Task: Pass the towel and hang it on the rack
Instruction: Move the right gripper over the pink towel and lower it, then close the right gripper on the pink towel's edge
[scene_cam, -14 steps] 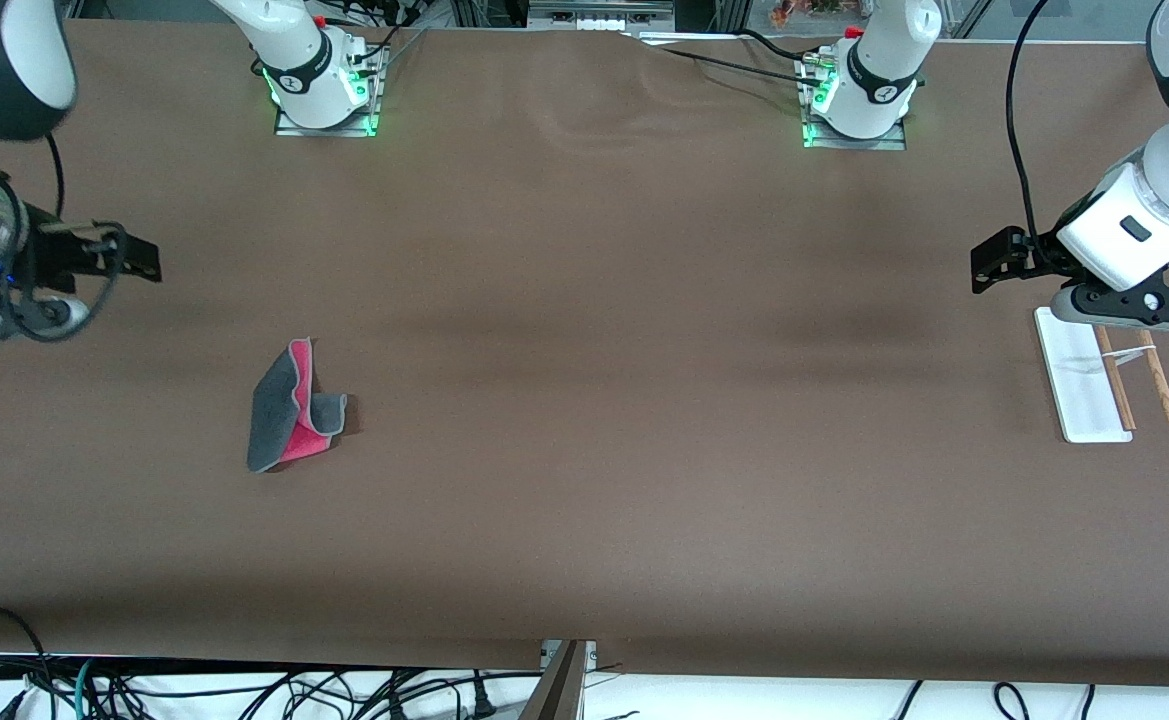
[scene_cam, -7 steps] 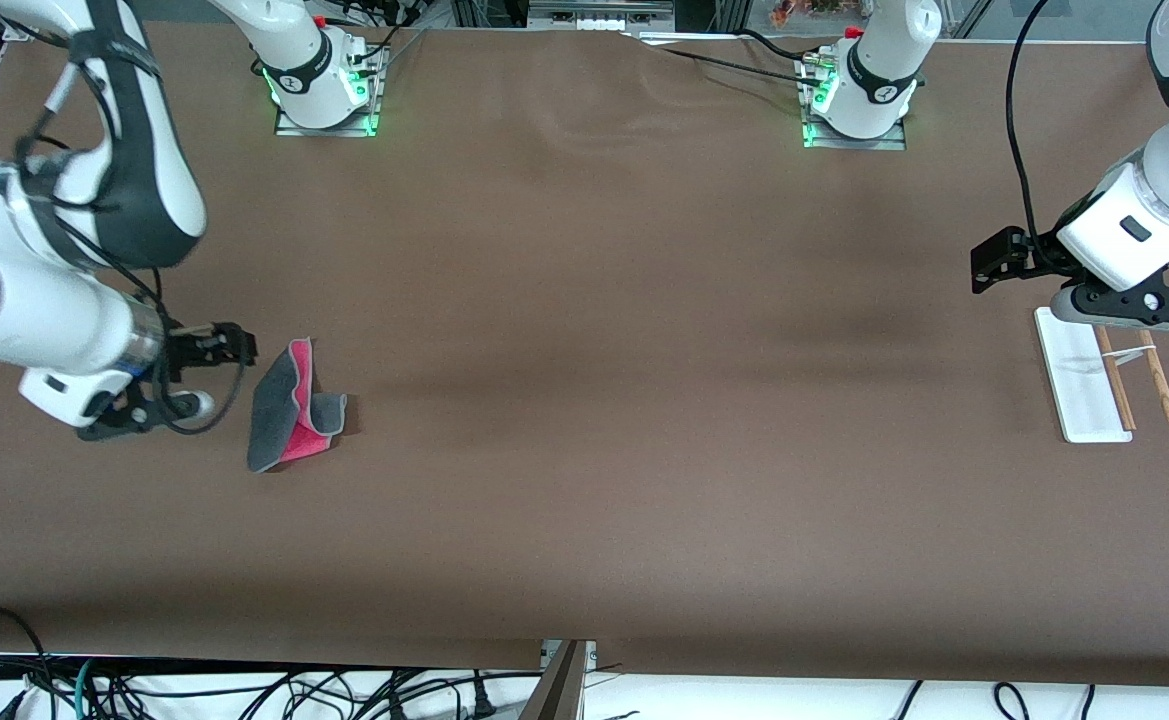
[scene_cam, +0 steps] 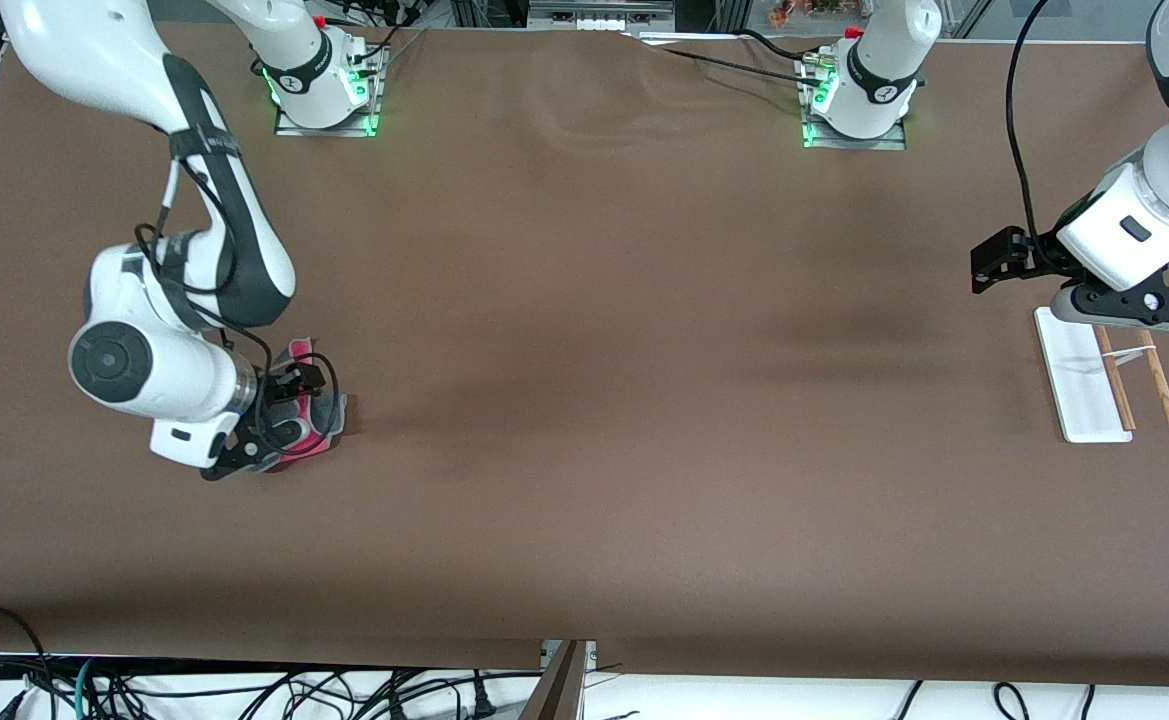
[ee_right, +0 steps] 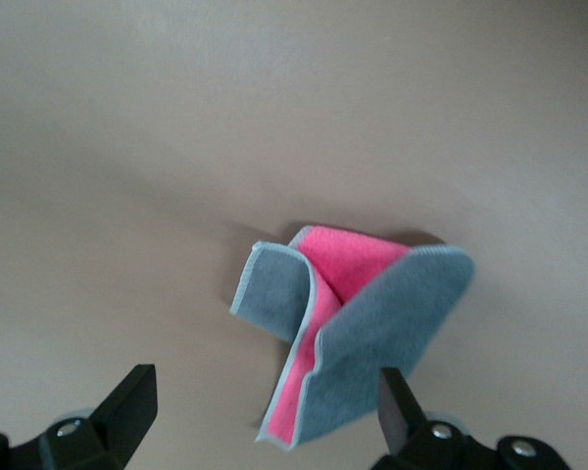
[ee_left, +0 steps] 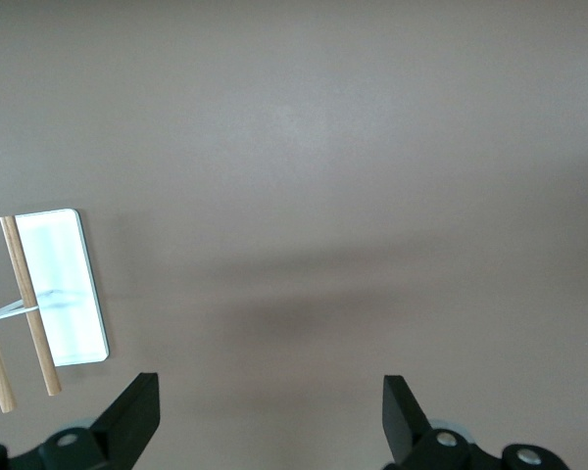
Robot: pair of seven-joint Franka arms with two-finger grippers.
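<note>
The right gripper (scene_cam: 279, 440) has swung in from the right arm's end of the table within the last second and now hangs directly over the towel (scene_cam: 316, 412), its jaws spread wide and empty. In the right wrist view the towel (ee_right: 358, 338) lies on the table (scene_cam: 584, 400) just below and between the two fingertips (ee_right: 127, 397), not yet touched. By my reading the approach is done, and what is left is the drop and pinch before any hand-over.

The towel is crumpled and folded over itself, pink face showing in the middle, grey flaps on either side. Its long axis runs slantwise, from a corner nearer the front camera up to a corner farther from it; a curled grey flap sticks out toward the middle of the table.

At the left arm's end, the left gripper (scene_cam: 989, 272) waits, jaws wide apart and holding nothing, over bare table just beside the rack (scene_cam: 1084, 385). The rack (ee_left: 54, 294) stands untouched, rods lying along its base's length.
</note>
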